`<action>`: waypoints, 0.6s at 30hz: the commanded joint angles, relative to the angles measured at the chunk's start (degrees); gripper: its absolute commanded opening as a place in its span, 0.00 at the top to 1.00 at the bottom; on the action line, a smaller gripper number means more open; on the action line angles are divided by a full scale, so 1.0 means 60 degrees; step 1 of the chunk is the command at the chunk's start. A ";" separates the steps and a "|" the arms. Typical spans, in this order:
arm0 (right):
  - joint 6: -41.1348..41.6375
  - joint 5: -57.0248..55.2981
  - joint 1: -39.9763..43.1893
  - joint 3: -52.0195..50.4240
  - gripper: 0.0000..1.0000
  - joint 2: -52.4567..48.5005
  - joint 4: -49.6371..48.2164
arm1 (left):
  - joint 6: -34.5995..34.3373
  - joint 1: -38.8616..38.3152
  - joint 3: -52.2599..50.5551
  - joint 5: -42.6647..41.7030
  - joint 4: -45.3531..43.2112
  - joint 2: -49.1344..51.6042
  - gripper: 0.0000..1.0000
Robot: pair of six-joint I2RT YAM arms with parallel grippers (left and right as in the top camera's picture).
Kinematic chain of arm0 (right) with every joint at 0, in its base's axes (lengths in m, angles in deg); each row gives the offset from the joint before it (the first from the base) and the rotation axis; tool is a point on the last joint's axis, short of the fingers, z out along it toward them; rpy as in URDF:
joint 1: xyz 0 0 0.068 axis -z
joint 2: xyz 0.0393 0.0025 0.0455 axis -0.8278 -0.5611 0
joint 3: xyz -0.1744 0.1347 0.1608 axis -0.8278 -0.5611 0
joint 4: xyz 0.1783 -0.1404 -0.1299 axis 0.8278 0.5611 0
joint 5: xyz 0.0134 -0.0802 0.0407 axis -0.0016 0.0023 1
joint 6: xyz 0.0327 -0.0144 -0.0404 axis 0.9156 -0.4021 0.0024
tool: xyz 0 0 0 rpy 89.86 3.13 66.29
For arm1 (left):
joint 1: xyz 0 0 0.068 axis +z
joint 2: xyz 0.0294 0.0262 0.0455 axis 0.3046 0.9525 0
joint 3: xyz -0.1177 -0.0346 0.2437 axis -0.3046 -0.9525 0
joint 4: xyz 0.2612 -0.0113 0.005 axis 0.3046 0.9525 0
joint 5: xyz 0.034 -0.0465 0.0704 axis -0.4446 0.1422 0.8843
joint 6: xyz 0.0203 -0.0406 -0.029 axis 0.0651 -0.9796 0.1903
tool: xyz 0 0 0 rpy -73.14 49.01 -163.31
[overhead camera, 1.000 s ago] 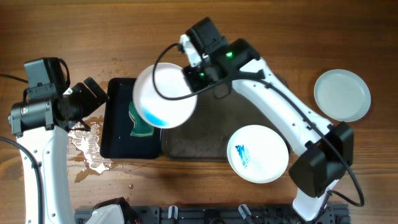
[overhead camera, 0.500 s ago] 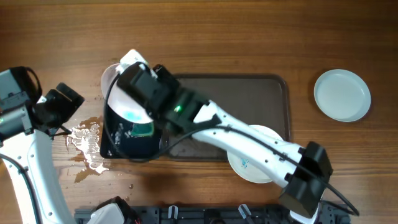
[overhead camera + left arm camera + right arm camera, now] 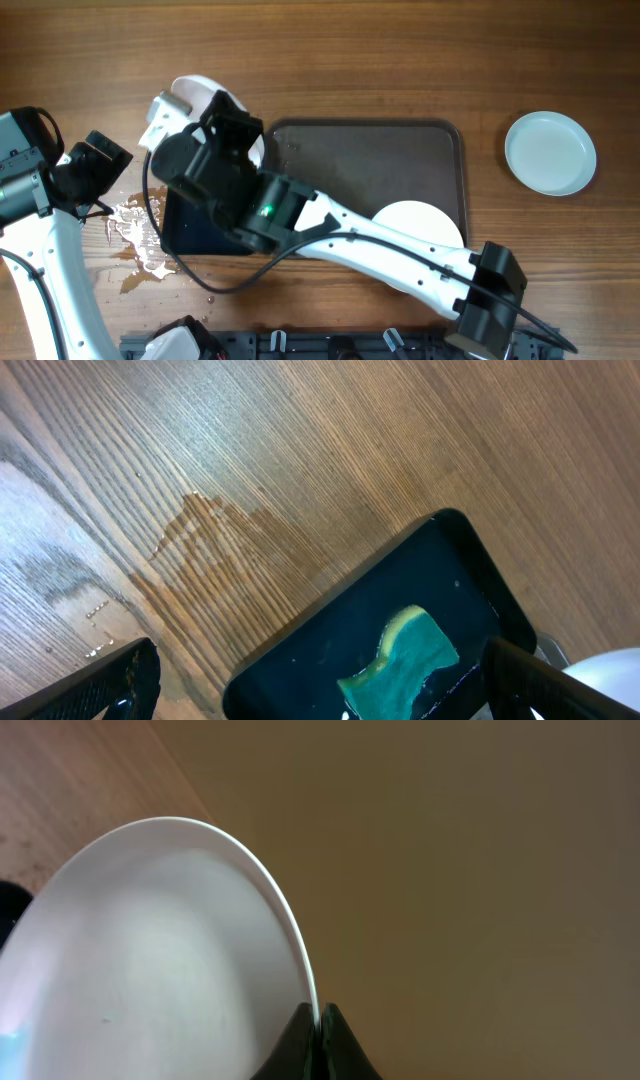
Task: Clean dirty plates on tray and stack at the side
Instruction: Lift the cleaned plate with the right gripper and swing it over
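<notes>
My right gripper [image 3: 318, 1020] is shut on the rim of a white plate [image 3: 160, 950]. In the overhead view this plate [image 3: 195, 95] is tilted over the far end of the black basin [image 3: 175, 225], mostly hidden by the right arm. A second plate [image 3: 425, 215] lies at the near right of the dark grey tray [image 3: 370, 150], partly under the arm. A third plate [image 3: 550, 152] rests on the table to the right of the tray. My left gripper [image 3: 320, 695] is open above the basin's left edge, holding nothing.
A green sponge [image 3: 400, 660] lies in the black basin [image 3: 300, 670]. Spilled water [image 3: 135, 235] spreads over the wood left of the basin, under the left arm. A dark rack [image 3: 330, 345] runs along the near table edge.
The right arm has swung left with the plate, from above the tray's left end to over the basin's far end. The left arm drew back to the left.
</notes>
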 commanded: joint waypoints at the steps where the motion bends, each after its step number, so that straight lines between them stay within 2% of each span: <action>1: -0.2106 0.0164 -0.0262 0.0127 0.95 -0.0189 -0.0233 | -0.0102 0.0073 0.0098 -0.0084 -0.0025 0.0040 0.00; 7: -0.4040 0.0204 -0.0492 -0.0277 0.95 -0.0729 -0.0506 | -0.0317 0.0073 0.0098 -0.0080 -0.0033 0.0040 0.00; 12: -0.3832 0.0109 -0.0506 -0.0335 0.95 -0.0732 -0.0688 | -0.0313 0.0073 0.0095 -0.0080 -0.0029 0.0040 0.00; 13: -0.3344 -0.0095 -0.0492 -0.0335 0.95 -0.0732 -0.0674 | -0.0313 0.0073 0.0095 -0.0080 -0.0025 0.0040 0.00; 15: -0.0208 -0.0368 -0.0095 -0.0331 0.96 -0.0732 0.0364 | -0.0313 0.0073 0.0095 -0.0084 -0.0007 0.0040 0.00; 16: 0.1428 0.0084 0.0149 -0.0331 0.96 -0.0732 0.1333 | -0.0313 0.0069 0.0095 -0.0084 0.0018 0.0040 0.00; 18: 0.4360 0.2313 0.0754 -0.0193 0.96 -0.0718 0.3118 | -0.0313 0.0069 0.0080 -0.0084 0.0018 0.0040 0.00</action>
